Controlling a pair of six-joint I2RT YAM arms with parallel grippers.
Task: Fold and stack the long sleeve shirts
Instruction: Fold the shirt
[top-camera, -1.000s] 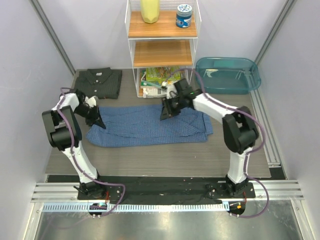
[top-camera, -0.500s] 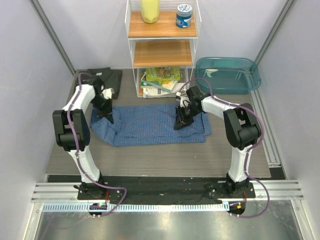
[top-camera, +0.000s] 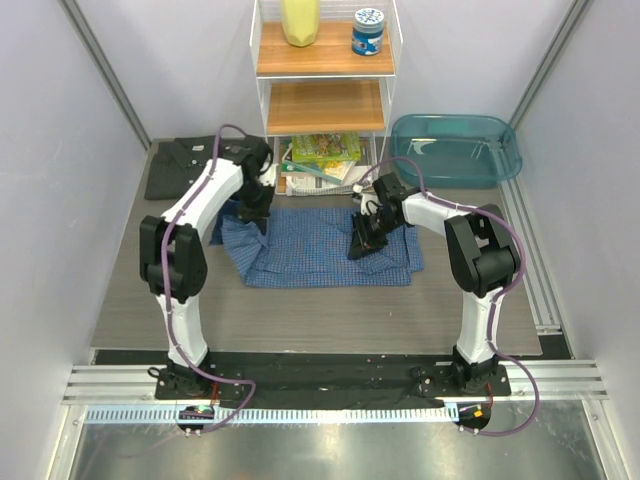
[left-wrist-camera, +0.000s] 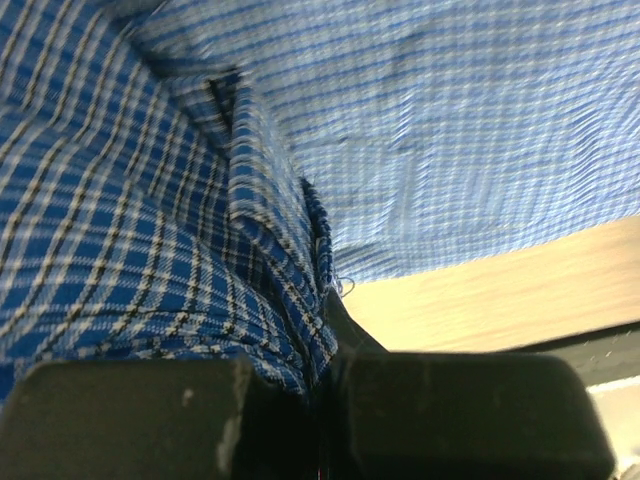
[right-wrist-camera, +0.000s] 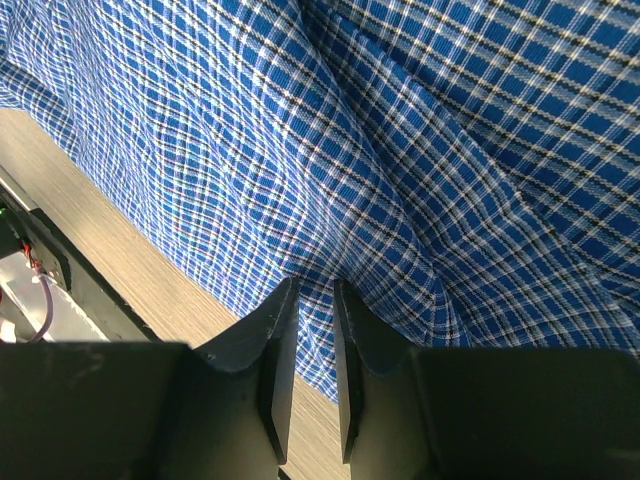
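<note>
The blue checked shirt lies across the middle of the table, with its left part lifted and bunched toward the centre. My left gripper is shut on that left edge. In the left wrist view the cloth is pinched between the closed jaws. My right gripper rests tips-down on the shirt's right half. In the right wrist view its jaws stand a narrow gap apart over the checked cloth. The dark charcoal shirt lies folded at the back left, partly hidden by my left arm.
A white wire rack with wooden shelves stands at the back centre, with packets at its foot. A yellow object and a blue jar stand on its top shelf. A teal plastic tub sits at the back right.
My left gripper has carried the blue shirt's left edge to the right, folding it over toward the centre. My right gripper shifted right, then stayed put on the shirt.
</note>
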